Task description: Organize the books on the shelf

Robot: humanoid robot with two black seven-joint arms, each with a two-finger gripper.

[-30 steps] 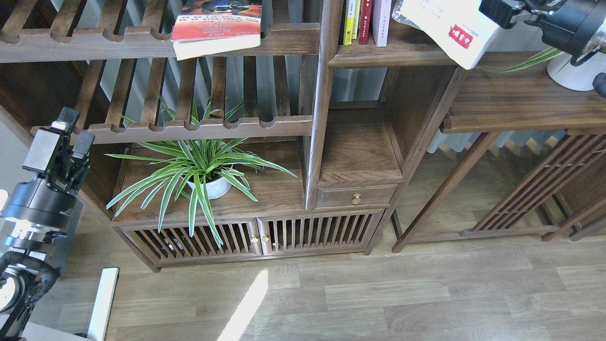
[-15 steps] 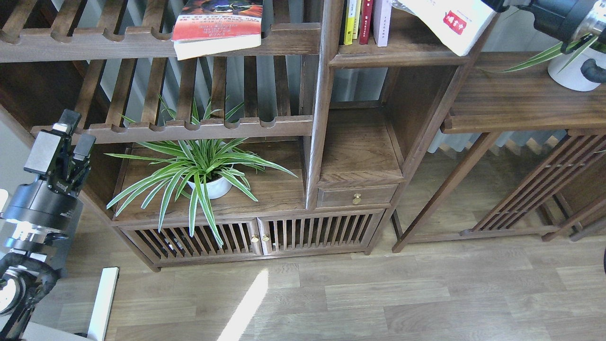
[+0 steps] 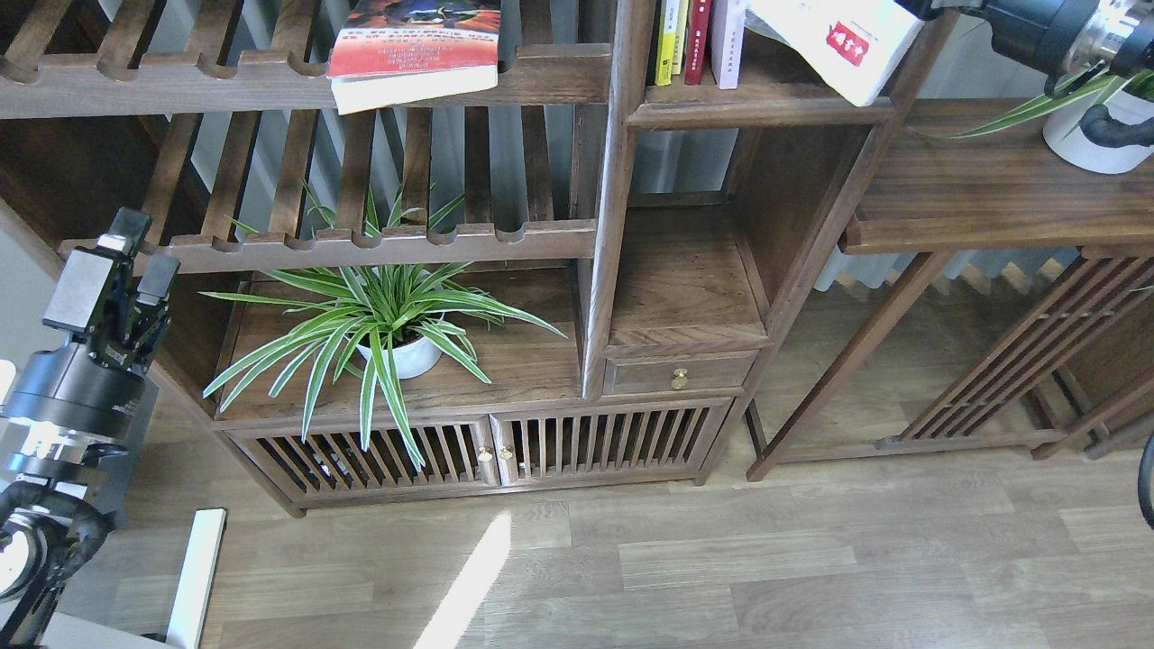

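The shelf (image 3: pixel 766 106) is the narrow plank compartment at top centre. Slim yellow (image 3: pixel 665 41) and red (image 3: pixel 696 41) books and a pale lilac-white one (image 3: pixel 727 41) stand upright at its left end. My right gripper (image 3: pixel 915 7) comes in at the top right edge, mostly cut off, and holds the large white book with red characters (image 3: pixel 834 41) tilted over the shelf's right end. The red-orange book (image 3: pixel 415 50) lies flat on the slatted rack to the left. My left gripper (image 3: pixel 142 248) is open and empty at the far left, apart from any book.
A spider plant in a white pot (image 3: pixel 397 356) stands on the lower left board. A second potted plant (image 3: pixel 1095 135) stands on the side table (image 3: pixel 992 198) at right, under my right arm. The bookcase's upright post (image 3: pixel 618 180) borders the shelf's left side.
My right arm has moved slightly to the left, carrying the white book further over the shelf. The left arm has not moved.
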